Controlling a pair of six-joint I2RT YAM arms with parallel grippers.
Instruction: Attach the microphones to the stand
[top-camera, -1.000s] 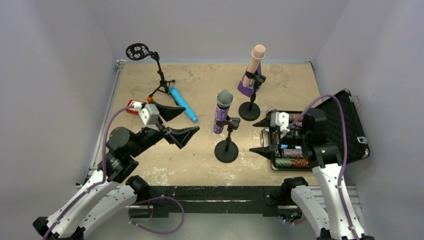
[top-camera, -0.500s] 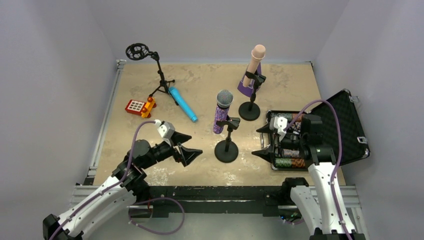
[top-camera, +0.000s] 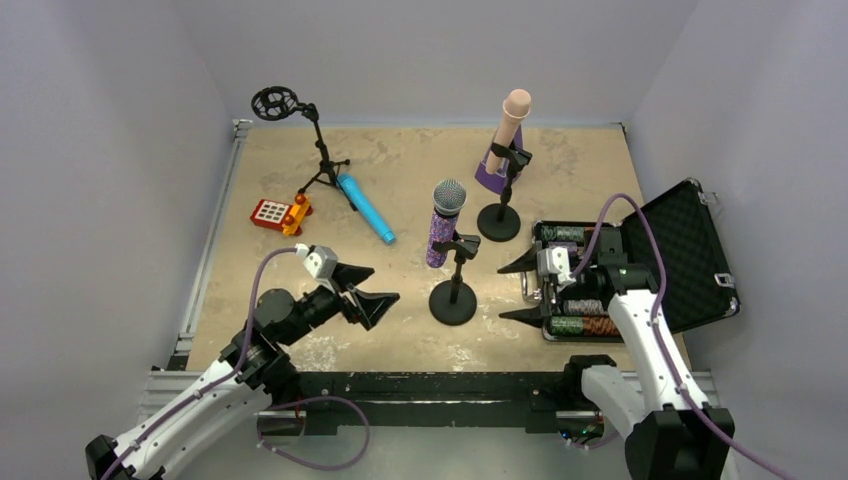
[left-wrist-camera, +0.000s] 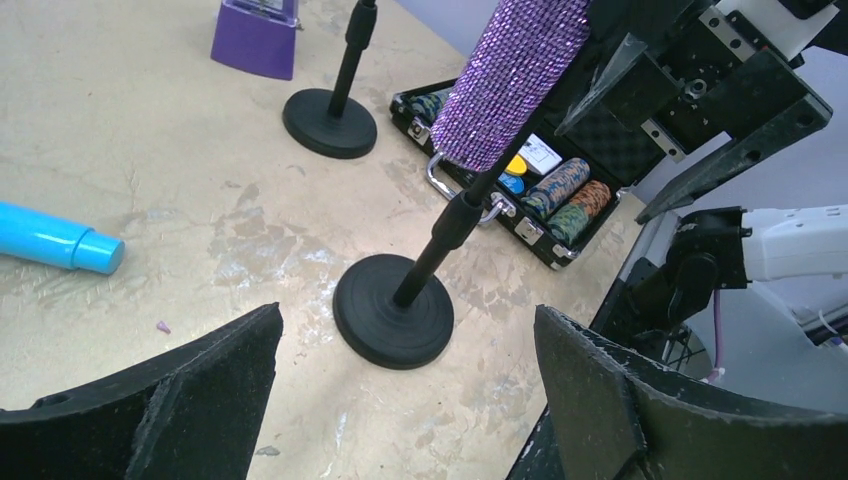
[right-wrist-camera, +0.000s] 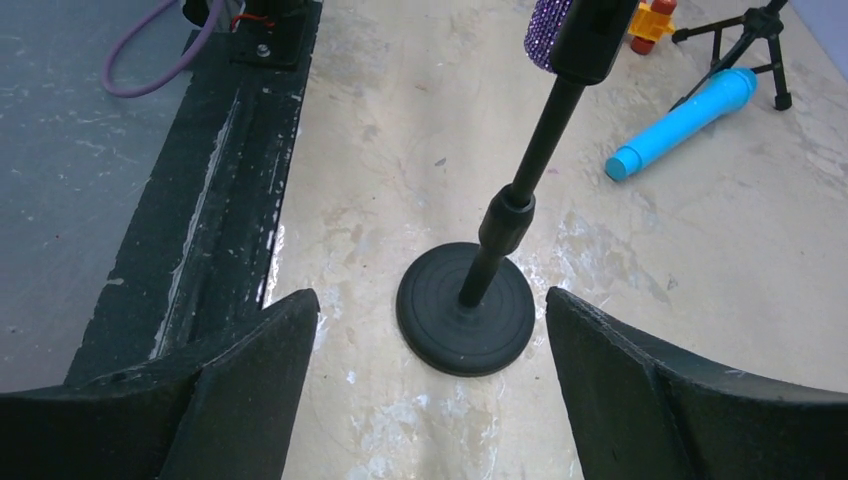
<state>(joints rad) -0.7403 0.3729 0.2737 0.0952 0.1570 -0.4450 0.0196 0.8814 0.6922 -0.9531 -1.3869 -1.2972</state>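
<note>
The pale pink microphone (top-camera: 512, 115) stands clipped in the far round-base stand (top-camera: 499, 222). The glittery purple microphone (top-camera: 443, 225) with grey mesh head sits clipped in the near round-base stand (top-camera: 453, 302); it also shows in the left wrist view (left-wrist-camera: 510, 80). The sky-blue microphone (top-camera: 366, 208) lies flat on the table beside the tripod stand (top-camera: 320, 150). My left gripper (top-camera: 385, 282) is open and empty, left of the near stand. My right gripper (top-camera: 500, 294) is open and empty, right of it. Both wrist views face the stand base (left-wrist-camera: 393, 310) (right-wrist-camera: 465, 320).
An open black case (top-camera: 690, 250) with poker chips lies at the right. A purple pyramid metronome (top-camera: 490, 172) stands behind the far stand. A red and yellow toy (top-camera: 278, 213) lies at the left. The black rail (top-camera: 420, 385) runs along the near edge.
My left arm has drawn back toward the near edge, its gripper now lower and nearer the purple microphone's stand. My right arm has shifted and its gripper has turned. Both stay open.
</note>
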